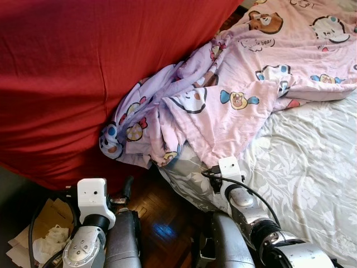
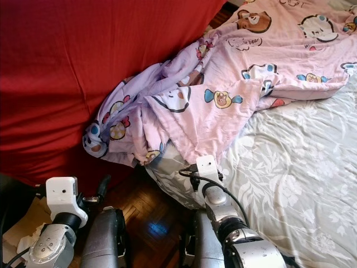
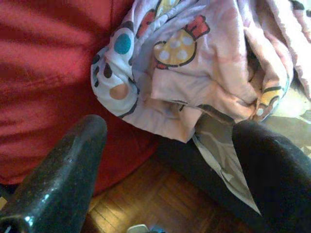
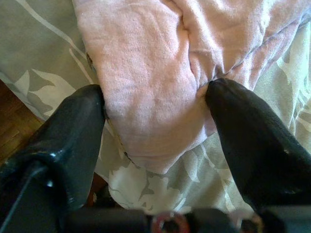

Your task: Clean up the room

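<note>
Right arm reaches forward, silver forearm low, white wrist module ahead of it, black cable looping over wrist. Right gripper (image 4: 155,121) fingers spread wide, one black finger (image 4: 68,131) on each side of pink blanket fold (image 4: 150,82), both tips touching cloth, fold between them.

Left arm drawn back, higher, wrist module upright. Left gripper (image 3: 165,160) fingers apart, nothing between them; blanket's hanging edge lies ahead of tips, not touched. One left finger tip (image 1: 128,184) pokes up beside module.
</note>
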### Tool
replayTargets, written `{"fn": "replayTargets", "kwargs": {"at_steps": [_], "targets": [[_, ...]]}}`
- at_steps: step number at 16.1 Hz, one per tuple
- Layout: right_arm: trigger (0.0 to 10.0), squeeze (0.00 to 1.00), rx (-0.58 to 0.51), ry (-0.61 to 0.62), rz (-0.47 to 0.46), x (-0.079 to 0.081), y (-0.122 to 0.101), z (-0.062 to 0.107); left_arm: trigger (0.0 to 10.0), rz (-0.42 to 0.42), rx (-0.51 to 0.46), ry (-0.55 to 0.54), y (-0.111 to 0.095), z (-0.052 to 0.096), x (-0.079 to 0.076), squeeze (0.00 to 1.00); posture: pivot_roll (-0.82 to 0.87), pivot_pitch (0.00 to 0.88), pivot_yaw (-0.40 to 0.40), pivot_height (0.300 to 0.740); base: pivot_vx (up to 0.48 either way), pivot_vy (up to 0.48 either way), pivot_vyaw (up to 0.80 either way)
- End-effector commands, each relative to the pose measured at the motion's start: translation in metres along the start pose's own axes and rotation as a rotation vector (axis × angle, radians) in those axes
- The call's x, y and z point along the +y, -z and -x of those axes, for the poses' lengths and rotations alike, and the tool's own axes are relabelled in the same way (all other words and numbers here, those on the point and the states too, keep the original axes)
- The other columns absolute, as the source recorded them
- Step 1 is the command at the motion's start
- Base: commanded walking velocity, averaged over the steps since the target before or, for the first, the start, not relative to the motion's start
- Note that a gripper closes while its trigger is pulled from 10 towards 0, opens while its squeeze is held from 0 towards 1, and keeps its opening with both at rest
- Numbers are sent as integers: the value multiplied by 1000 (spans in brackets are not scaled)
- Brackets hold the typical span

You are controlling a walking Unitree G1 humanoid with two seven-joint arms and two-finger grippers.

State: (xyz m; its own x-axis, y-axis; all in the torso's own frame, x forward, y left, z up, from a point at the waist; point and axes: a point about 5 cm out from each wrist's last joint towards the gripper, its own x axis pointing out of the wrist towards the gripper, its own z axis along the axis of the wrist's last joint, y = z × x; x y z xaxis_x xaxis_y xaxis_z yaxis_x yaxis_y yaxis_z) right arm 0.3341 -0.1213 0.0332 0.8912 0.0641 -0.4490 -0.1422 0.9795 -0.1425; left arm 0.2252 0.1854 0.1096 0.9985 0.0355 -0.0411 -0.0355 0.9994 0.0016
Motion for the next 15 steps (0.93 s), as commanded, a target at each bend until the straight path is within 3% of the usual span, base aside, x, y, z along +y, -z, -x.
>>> {"fn": "replayTargets", "kwargs": {"at_steps": [1,2,5,15], "targets": [[10000,0,66,8,2,-2,18,4,10000,6,37,1,6,5,-2,0,174,380,-105,616,0,0,0],[0,0,54,2,-4,-2,17,3,10000,7,39,0,6,5,-2,0,177,377,-100,616,0,0,0],[0,0,24,-25,51,1,13,3,10000,13,47,-7,7,10,-1,0,174,377,-100,616,0,0,0],[0,0,55,-7,66,-5,25,6,10000,23,73,-24,14,18,-2,0,165,372,-110,616,0,0,0]]}}
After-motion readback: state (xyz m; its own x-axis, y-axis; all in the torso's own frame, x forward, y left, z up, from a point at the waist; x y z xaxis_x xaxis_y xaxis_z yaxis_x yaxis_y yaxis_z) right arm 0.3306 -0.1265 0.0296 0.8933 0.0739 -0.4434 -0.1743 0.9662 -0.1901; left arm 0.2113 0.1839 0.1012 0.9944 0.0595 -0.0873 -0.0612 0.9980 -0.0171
